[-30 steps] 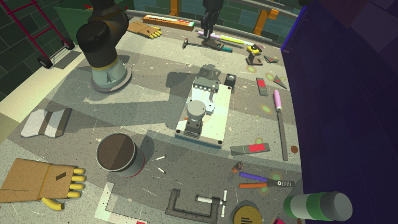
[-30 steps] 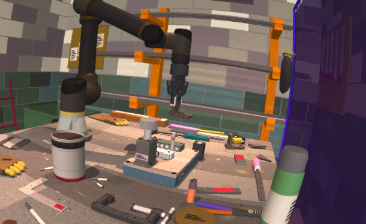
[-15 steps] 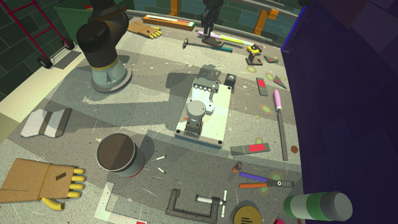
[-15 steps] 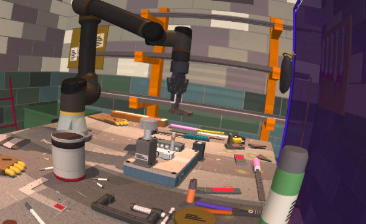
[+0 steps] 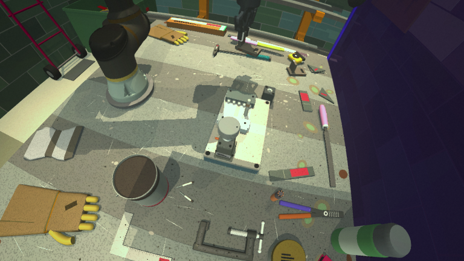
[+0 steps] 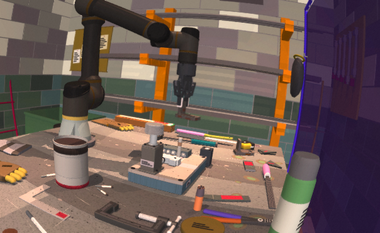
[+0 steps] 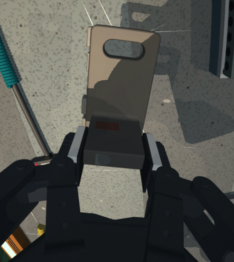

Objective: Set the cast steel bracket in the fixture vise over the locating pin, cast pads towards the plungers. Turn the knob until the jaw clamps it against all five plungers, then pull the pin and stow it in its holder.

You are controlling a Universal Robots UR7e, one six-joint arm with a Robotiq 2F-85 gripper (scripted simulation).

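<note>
The fixture vise's plungers (image 5: 235,101) are partly hidden behind its knob (image 5: 229,127) from the second side camera. I hold the cast steel bracket (image 7: 119,97) by its upright flange in my gripper (image 7: 114,149), high above the far side of the bench (image 6: 184,108). Its slotted base plate (image 7: 123,49) points away from me, cast pads along one edge. The vise (image 6: 168,168) sits mid-bench below and nearer, with the locating pin (image 6: 180,146) standing upright on its plate. The pin holder (image 5: 268,93) is a dark block at the vise's far corner.
A large can (image 5: 139,180) stands left of the vise. A second bracket (image 5: 296,68) sits by a tape measure at the far right. A teal-handled tool and a pink-and-yellow one lie under the gripper; a file (image 5: 326,142), gauges, a C-clamp (image 5: 227,241) and gloves lie scattered.
</note>
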